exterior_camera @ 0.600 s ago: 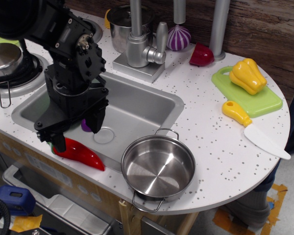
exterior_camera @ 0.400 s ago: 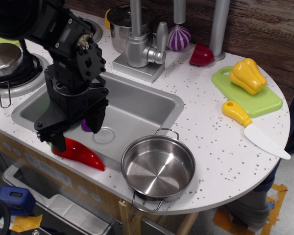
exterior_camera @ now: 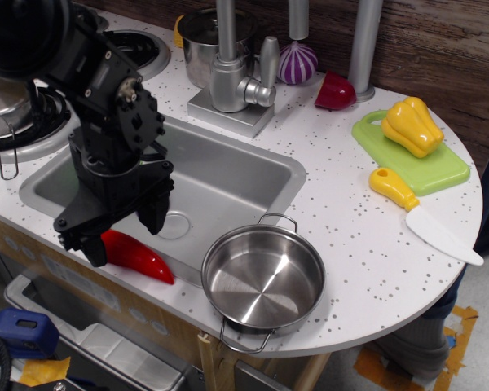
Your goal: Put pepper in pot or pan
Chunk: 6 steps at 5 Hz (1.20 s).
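The gripper sits lower and a bit further toward 8 o'clock than 0.4 s ago, and its two fingers are spread apart, straddling the stem end of the pepper. Earlier the purple thing by the drain showed behind the front finger; now the arm hides it (can't see it at all). The fingers are released, not yet clamped on anything. Judgement: this is the descent for the grasp, so the pick hasn't happened and the task is at an early stage.

The pepper lies on the front rim of the sink, tip pointing to 4 o'clock, near the pan but not touching it. The pan is empty, at approx 3 o'clock from the pepper.

Counts:
- red chili pepper: 1
- shallow pan: 1
- taller pot at 12 o'clock, behind the tap: 1
- yellow bell pepper on the green board: 1 each
- toy knife: 1
- purple onion: 1
- red piece by the post: 1 (can't tell what it is)
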### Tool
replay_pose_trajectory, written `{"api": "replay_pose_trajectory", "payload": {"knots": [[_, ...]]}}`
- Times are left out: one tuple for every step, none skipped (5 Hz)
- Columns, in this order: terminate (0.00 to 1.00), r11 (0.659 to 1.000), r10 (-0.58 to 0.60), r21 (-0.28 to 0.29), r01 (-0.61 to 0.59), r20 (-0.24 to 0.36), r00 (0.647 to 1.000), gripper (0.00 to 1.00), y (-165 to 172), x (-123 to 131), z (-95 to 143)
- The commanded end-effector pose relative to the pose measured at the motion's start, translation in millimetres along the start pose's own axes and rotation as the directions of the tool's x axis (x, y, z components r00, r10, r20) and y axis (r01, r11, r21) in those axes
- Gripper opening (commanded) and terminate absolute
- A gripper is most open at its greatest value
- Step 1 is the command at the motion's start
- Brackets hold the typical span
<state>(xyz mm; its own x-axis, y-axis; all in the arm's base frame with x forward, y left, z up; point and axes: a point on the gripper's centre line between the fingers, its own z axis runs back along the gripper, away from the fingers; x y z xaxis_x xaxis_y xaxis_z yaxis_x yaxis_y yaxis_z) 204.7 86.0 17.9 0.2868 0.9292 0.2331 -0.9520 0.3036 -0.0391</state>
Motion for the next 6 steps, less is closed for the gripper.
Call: {"api": "replay_pose_trajectory", "payload": {"knots": [[0.0,0.999,0.022,-0.032,-0.022,0.0,1.0,1.0,3.7,7.6,-12.2],[0.0,0.999,0.028,-0.046,-0.028,-0.007,1.0,0.0,4.2,6.5,-17.2],[0.0,0.999,0.016,-0.03,-0.015,0.033,0.999,0.0,-0.6,10.4,-1.0],[0.0,1.0,0.007,-0.004,-0.006,0.108,0.994,0.0,-3.3,19.8,23.4],[0.0,1.0,-0.008,0.005,0.008,0.103,0.995,0.0,-8.5,25.2,47.7],[0.0,1.0,0.012,-0.026,-0.012,0.007,1.0,0.0,-18.5,4.4,63.8]]}}
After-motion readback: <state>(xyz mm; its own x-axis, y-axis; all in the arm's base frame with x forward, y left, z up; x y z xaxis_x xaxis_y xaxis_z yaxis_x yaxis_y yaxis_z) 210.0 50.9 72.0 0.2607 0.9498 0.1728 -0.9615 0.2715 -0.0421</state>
